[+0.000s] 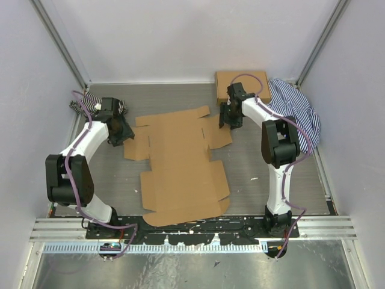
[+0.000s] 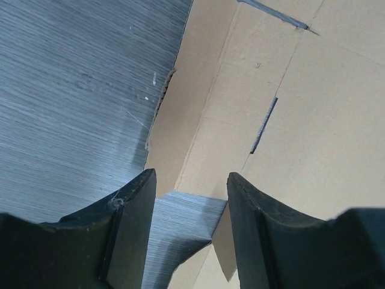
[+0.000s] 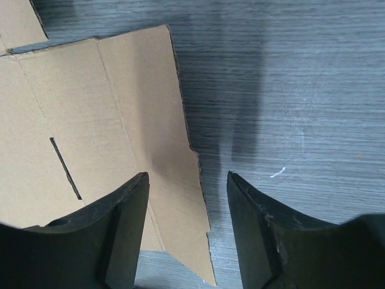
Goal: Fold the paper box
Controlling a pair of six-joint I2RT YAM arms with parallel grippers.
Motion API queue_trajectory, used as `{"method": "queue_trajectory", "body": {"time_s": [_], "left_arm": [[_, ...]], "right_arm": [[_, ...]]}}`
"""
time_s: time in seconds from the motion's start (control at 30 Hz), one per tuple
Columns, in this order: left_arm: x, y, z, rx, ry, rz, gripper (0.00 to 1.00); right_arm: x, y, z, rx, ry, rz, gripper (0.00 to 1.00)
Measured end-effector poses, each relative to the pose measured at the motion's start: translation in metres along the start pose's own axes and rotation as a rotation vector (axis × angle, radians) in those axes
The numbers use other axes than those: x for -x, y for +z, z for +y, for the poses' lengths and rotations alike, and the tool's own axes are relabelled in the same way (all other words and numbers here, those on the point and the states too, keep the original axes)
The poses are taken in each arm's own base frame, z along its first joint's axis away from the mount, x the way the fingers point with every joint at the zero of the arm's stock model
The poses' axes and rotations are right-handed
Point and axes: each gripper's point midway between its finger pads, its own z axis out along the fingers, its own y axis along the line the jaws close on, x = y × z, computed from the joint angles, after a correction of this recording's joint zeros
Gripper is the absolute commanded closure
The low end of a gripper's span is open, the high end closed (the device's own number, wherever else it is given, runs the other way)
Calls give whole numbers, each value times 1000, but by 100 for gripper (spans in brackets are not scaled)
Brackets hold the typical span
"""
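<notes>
The paper box (image 1: 180, 165) lies as a flat brown die-cut sheet in the middle of the table, creases and slits showing. My left gripper (image 1: 123, 135) is open just above the sheet's far left flap; in the left wrist view the left gripper (image 2: 191, 180) straddles a notch at the sheet's edge (image 2: 289, 120). My right gripper (image 1: 227, 122) is open over the sheet's far right flap; in the right wrist view the right gripper (image 3: 187, 180) spans the flap's edge (image 3: 120, 120). Neither holds anything.
A ready-made brown cardboard box (image 1: 242, 85) sits at the back right. A striped cloth (image 1: 298, 108) lies beside it against the right wall. Another striped cloth (image 1: 83, 102) lies at the back left behind the left arm. Walls close in on three sides.
</notes>
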Motion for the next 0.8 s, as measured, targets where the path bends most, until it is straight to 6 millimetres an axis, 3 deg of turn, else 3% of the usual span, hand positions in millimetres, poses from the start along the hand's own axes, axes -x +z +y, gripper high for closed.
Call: {"method": "queue_trajectory", "body": {"time_s": [0.2, 0.4, 0.53, 0.67, 0.8], "left_arm": [[10, -2, -9, -26, -3, -15, 35], [58, 1, -51, -126, -9, -75, 34], [72, 12, -69, -178, -15, -85, 34], [75, 30, -78, -194, -13, -57, 36], [71, 40, -78, -194, -12, -35, 36]], "right_arm": [[15, -5, 7, 24, 0, -41, 32], [59, -23, 32, 121, -2, -166, 28], [94, -33, 55, 209, -9, -267, 28], [104, -16, 67, 258, -8, -296, 29], [88, 19, 72, 263, -8, -243, 32]]}}
